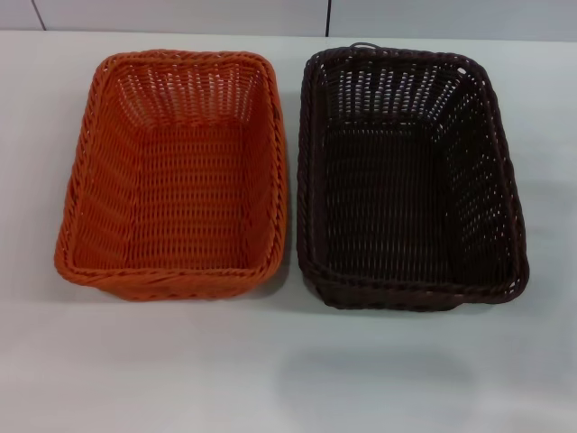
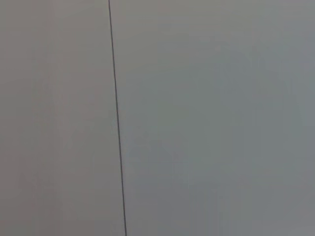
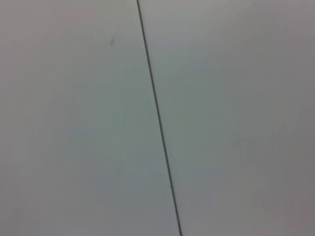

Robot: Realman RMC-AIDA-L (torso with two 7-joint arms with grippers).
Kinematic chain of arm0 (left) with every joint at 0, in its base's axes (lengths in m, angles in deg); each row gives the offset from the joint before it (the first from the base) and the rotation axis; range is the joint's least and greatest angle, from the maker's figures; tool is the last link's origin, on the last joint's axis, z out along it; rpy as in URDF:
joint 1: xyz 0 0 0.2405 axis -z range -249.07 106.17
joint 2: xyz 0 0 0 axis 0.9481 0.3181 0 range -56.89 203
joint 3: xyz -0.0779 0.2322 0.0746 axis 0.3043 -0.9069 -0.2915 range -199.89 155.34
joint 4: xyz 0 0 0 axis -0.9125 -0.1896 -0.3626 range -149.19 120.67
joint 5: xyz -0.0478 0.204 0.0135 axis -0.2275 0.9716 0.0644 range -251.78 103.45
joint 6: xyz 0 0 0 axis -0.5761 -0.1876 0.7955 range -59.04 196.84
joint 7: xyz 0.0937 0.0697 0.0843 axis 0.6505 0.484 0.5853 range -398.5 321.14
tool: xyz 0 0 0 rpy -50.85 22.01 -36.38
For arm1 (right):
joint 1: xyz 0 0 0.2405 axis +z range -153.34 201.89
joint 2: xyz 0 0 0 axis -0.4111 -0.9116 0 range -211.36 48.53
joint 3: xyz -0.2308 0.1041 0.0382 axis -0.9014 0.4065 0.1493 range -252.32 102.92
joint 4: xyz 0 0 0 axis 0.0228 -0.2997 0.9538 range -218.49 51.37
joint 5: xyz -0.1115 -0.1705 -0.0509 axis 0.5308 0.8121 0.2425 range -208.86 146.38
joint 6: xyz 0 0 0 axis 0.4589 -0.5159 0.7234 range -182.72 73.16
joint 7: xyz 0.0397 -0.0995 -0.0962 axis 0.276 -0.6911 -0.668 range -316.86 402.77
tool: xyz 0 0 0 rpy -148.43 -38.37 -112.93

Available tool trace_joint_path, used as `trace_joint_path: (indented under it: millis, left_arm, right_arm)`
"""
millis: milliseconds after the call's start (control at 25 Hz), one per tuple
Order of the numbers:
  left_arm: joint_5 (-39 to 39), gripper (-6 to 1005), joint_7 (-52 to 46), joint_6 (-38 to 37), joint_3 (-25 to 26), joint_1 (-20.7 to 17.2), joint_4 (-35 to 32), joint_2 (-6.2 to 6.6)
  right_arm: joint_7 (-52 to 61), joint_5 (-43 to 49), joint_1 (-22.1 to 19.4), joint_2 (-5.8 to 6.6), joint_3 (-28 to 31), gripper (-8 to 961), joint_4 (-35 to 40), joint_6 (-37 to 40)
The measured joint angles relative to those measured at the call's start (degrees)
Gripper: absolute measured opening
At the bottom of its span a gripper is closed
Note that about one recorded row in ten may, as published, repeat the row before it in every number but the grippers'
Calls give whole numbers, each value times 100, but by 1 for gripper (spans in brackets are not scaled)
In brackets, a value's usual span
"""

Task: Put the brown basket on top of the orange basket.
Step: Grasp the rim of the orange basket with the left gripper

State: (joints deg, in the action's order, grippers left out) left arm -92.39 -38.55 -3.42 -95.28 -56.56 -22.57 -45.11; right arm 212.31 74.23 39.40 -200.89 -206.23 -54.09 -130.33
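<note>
The orange basket stands on the white table in the head view, left of centre, upright and empty. The brown basket stands right beside it on the right, upright and empty, its rim close to the orange basket's rim. Neither gripper nor arm shows in the head view. The left wrist view and the right wrist view show only a plain grey-white surface with a thin dark seam line.
The white table stretches in front of both baskets and to their sides. A pale wall with a dark vertical seam runs behind the table's far edge.
</note>
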Motion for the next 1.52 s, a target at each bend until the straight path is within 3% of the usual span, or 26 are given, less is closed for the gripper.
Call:
trace_joint_path:
  millis: [400,560,600,680,720,760,800,840,880,920,960,1000,1040,1120,1160,1200,1280,1360,1440,1520]
  left_arm:
    - [3,811,-17,-11,51,102,-66,-28]
    - [169,810,-55,231,-84,68,-342,19]
    - [554,810,-71,1446,-147,-289,-1609,105]
    - [841,809,-71,2361,-148,-489,-2416,137]
    - [1151,809,-44,3439,-119,-675,-3348,140]
    - [1151,809,-44,3439,-119,-675,-3348,140]
    - [1400,808,-23,4380,-51,-800,-4160,101]
    - [1400,808,-23,4380,-51,-800,-4160,101]
    - [1488,808,-64,4817,-54,-880,-4585,95]
    - [1588,808,-225,5785,-213,-999,-5301,163]
    - [1588,808,-225,5785,-213,-999,-5301,163]
    - [1564,807,-410,6955,-569,-1071,-6045,400]
    - [1564,807,-410,6955,-569,-1071,-6045,400]
    - [1172,807,-444,8686,-1077,-1082,-7031,791]
    - [1172,806,-444,8686,-1077,-1082,-7031,791]
    - [942,806,-279,9152,-1119,-1076,-7355,830]
    - [371,798,339,9965,-1023,-1049,-7919,791]
    - [-222,781,1096,10800,-655,-939,-8333,622]
    - [-757,765,1822,11666,-99,-753,-8613,371]
    - [-1216,740,2632,12621,716,-467,-8791,14]
  right_arm:
    - [-1,-13,139,21,-22,829,-13,-23]
    - [0,-5,185,21,-33,829,-11,18]
    - [0,-1,188,21,-33,829,-8,19]
    - [0,1,193,21,-32,829,-4,20]
    - [0,1,195,18,-31,829,7,25]
    - [0,1,195,18,-31,829,7,25]
    - [0,0,194,17,-30,829,11,33]
    - [0,1,197,14,-31,829,19,42]
    - [0,1,199,14,-30,829,20,64]
    - [0,1,203,13,-34,829,22,101]
    - [0,1,204,12,-36,829,24,107]
    - [1,0,203,12,-36,829,26,112]
    - [1,0,203,12,-36,829,26,112]
    - [0,1,222,12,-39,829,38,154]
    - [0,0,232,12,-39,829,40,170]
    - [0,-2,246,14,-39,829,40,184]
    - [0,-7,264,16,-39,829,41,193]
    - [0,-13,283,18,-39,829,41,213]
    - [0,-14,302,22,-40,829,37,255]
    - [0,-20,317,29,-36,829,32,323]
